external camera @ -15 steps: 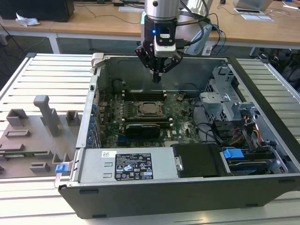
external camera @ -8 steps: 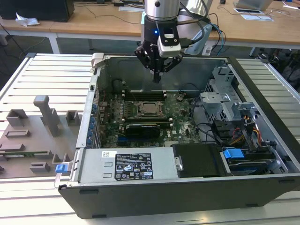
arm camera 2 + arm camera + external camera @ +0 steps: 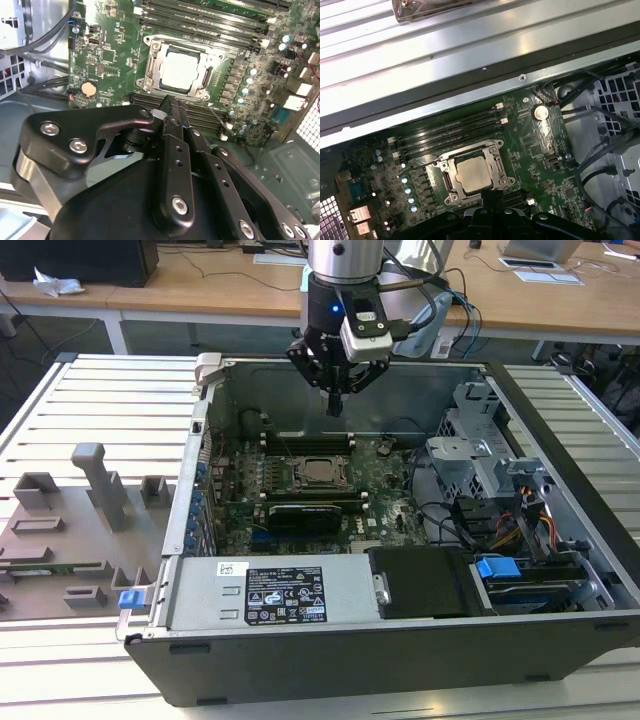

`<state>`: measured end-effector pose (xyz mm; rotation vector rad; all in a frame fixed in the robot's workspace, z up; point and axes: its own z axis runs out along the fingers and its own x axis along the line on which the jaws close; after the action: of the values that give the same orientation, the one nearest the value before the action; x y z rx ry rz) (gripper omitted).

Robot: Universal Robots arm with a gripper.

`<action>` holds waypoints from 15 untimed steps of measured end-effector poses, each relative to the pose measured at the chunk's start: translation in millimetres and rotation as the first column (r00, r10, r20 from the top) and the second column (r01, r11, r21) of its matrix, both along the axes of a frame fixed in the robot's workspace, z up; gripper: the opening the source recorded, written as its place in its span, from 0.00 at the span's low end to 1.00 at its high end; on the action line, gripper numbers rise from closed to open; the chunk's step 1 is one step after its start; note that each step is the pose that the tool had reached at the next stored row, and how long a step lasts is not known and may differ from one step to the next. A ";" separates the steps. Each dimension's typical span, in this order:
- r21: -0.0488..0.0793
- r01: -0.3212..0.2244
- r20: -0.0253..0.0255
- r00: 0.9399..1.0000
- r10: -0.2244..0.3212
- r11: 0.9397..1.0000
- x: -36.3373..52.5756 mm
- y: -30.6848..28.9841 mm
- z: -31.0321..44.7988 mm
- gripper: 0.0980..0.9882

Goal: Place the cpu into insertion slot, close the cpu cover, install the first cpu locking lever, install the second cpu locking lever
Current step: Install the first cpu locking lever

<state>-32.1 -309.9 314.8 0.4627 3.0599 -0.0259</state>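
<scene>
The cpu [image 3: 322,471] lies flat in the socket on the green motherboard, its dull silver top showing in both wrist views [image 3: 181,70] [image 3: 472,172]. The cpu cover [image 3: 186,44] [image 3: 470,151], a thin silver frame, lies down around the chip. A thin wire lever [image 3: 216,116] [image 3: 420,162] sticks out sideways from one socket corner. My gripper [image 3: 335,406] hangs inside the open case above and behind the socket, clear of the board. Its black fingers are shut to a point with nothing between them [image 3: 170,102] [image 3: 490,194].
The open computer case [image 3: 330,635] has tall walls all round. Memory slots [image 3: 305,443] flank the socket and a long black card [image 3: 305,515] lies in front of it. Drive cages and cables [image 3: 500,510] fill the exterior view's right. A grey fixture [image 3: 70,520] lies outside on the left.
</scene>
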 end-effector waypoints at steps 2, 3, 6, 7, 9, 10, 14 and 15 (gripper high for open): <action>0.000 -0.016 0.000 1.000 0.016 1.000 0.0 0.0 0.0 0.01; 0.000 -0.025 0.000 1.000 0.025 1.000 0.0 0.0 0.0 0.01; 0.000 -0.043 0.000 0.999 0.043 0.999 0.0 0.0 0.0 0.01; 0.000 -0.053 0.000 0.999 0.053 0.999 0.0 0.0 0.0 0.01; 0.000 -0.077 0.000 0.997 0.077 0.997 0.0 0.0 0.0 0.01; 0.000 -0.086 0.000 0.996 0.086 0.996 0.0 0.0 0.0 0.01; 0.000 -0.116 0.000 0.993 0.116 0.993 0.0 0.0 0.0 0.01; 0.000 -0.122 0.000 0.993 0.122 0.993 0.0 0.0 0.0 0.01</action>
<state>-32.1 -309.9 314.8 0.2749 3.0816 -0.0214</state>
